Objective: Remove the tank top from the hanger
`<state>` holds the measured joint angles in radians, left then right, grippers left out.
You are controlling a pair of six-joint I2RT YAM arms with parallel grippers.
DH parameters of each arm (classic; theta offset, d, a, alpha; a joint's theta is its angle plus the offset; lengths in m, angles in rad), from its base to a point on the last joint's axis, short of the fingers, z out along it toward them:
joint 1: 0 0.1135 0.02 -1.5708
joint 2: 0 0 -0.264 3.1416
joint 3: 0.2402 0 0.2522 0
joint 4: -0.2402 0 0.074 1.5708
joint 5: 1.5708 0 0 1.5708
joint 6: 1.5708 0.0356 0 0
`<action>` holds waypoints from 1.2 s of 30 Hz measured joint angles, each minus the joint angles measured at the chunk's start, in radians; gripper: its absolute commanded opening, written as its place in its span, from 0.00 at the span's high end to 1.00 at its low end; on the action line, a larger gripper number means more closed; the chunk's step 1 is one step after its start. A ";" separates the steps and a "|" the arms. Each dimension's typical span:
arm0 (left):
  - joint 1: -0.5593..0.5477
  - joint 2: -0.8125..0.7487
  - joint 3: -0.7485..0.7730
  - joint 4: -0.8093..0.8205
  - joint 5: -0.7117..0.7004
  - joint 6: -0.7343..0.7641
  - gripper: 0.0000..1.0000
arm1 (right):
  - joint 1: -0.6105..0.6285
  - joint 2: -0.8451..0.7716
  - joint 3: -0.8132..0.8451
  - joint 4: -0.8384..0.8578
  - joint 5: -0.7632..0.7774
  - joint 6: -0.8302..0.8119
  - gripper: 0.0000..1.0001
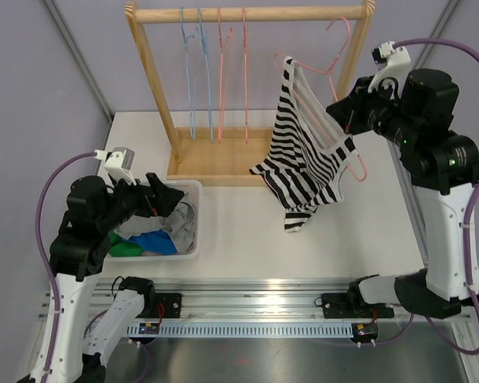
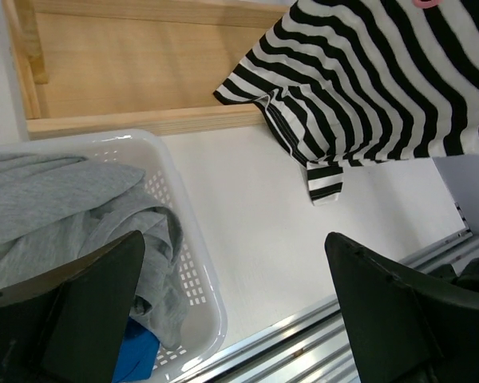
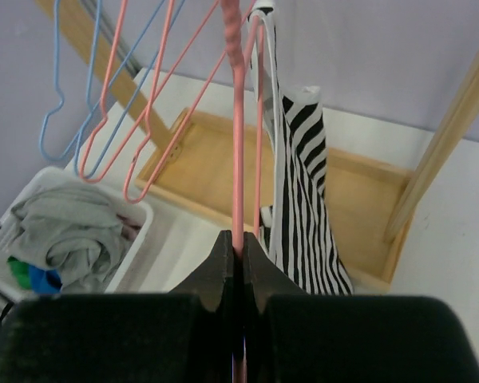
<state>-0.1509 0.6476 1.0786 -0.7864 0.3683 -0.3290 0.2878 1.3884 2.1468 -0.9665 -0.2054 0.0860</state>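
Right end effector [image 3: 238, 241] clamped on pink hanger [image 3: 237, 120] bearing striped tank top [image 1: 303, 163], left end effector [image 2: 233, 251] wide open above basket [image 2: 193, 239]

Robot lab test cell, not a home. Left arm [image 1: 88, 231] and right arm [image 1: 431, 159] are bolted onto an aluminium rail [image 1: 255, 303] at the near edge of a plain white table [image 1: 239, 231]. Purple cables [image 1: 38, 215] loop loose off both arms, and a small camera [image 1: 120, 158] sits on a wrist. Bare lilac wall panels [image 1: 24, 80] and a metal strut [image 1: 77, 54] box the table in. The laundry looks staged: a tabletop wooden rack [image 1: 247, 13] with wire hangers [image 1: 221, 88] and a white plastic basket [image 1: 193, 239] of clothes [image 1: 152, 242], all on the table itself.
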 measured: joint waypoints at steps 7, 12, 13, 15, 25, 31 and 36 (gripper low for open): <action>-0.098 0.060 0.044 0.085 0.005 -0.014 0.01 | 0.000 -0.338 -0.519 0.040 -0.136 0.048 1.00; -0.219 0.039 -0.036 0.217 -0.054 -0.069 0.01 | 0.000 -0.499 -0.825 0.057 -0.238 0.095 1.00; -0.256 0.038 -0.062 0.238 -0.075 -0.083 0.01 | 0.000 -0.528 -0.886 0.069 -0.261 0.106 1.00; -0.333 0.049 -0.098 0.264 -0.122 -0.104 0.01 | 0.000 -0.567 -0.966 0.073 -0.294 0.125 1.00; -0.840 0.217 -0.201 0.445 -0.633 -0.122 0.07 | 0.000 -0.714 -1.177 0.212 -0.527 0.237 1.00; -0.911 0.346 -0.202 0.513 -0.808 -0.104 0.22 | 0.001 -0.742 -1.177 0.237 -0.623 0.244 1.00; -0.911 0.392 -0.202 0.558 -0.850 -0.095 0.75 | 0.001 -0.757 -1.177 0.234 -0.653 0.242 1.00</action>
<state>-1.0622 1.0393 0.8768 -0.2279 -0.4816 -0.4236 0.2890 0.6312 0.9699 -0.7322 -0.8589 0.3283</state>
